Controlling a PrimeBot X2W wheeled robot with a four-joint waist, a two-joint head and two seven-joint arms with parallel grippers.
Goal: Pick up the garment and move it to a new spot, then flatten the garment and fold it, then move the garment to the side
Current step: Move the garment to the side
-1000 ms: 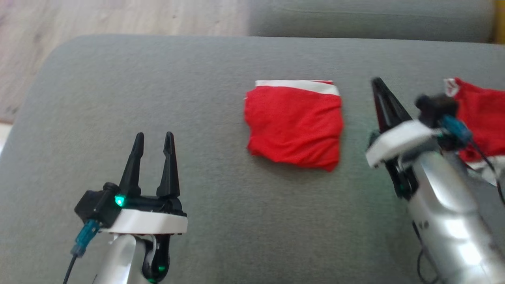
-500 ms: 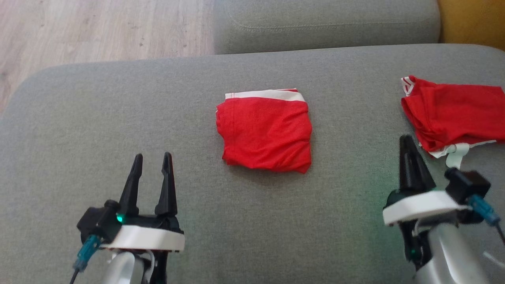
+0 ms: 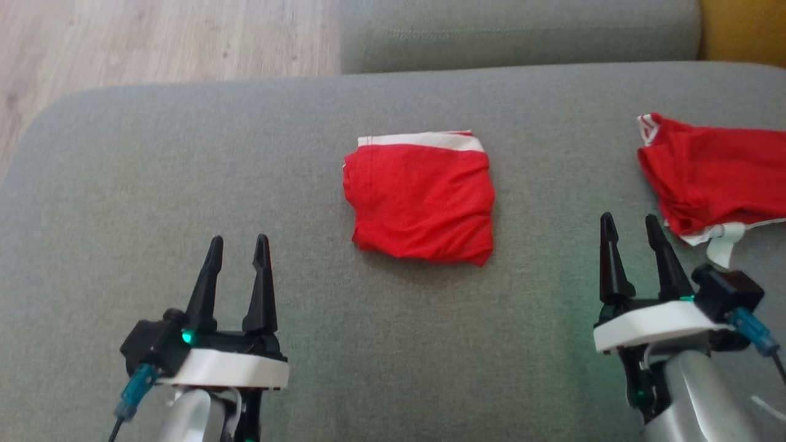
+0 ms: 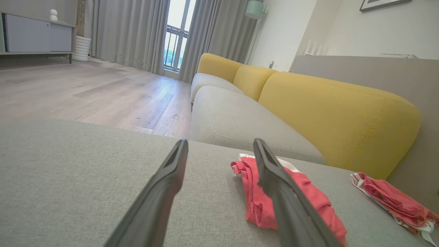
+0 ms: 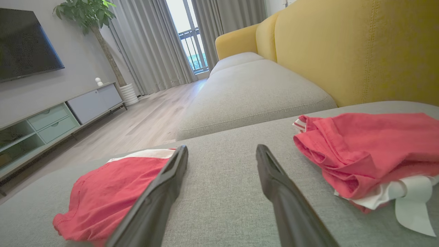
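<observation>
Dark jaws spread wide, empty, on left gripper (image 3: pixel 239 238) and right gripper (image 3: pixel 629 216).

The folded garment (image 3: pixel 420 196) was thin red knit cloth, matt and softly wrinkled, with a smooth white band along one edge. The crumpled garment (image 3: pixel 712 178) looked the same. The seat cushion (image 3: pixel 184 184) beneath was grey woven fabric, matt and slightly coarse. The left hand (image 3: pixel 236 245) and right hand (image 3: pixel 632 224) had dark, matt, plastic-looking fingers (image 3: pixel 209 273) above a glossy silver forearm (image 3: pixel 694 393). The floor (image 3: pixel 153 37) was pale wood with a low sheen.
</observation>
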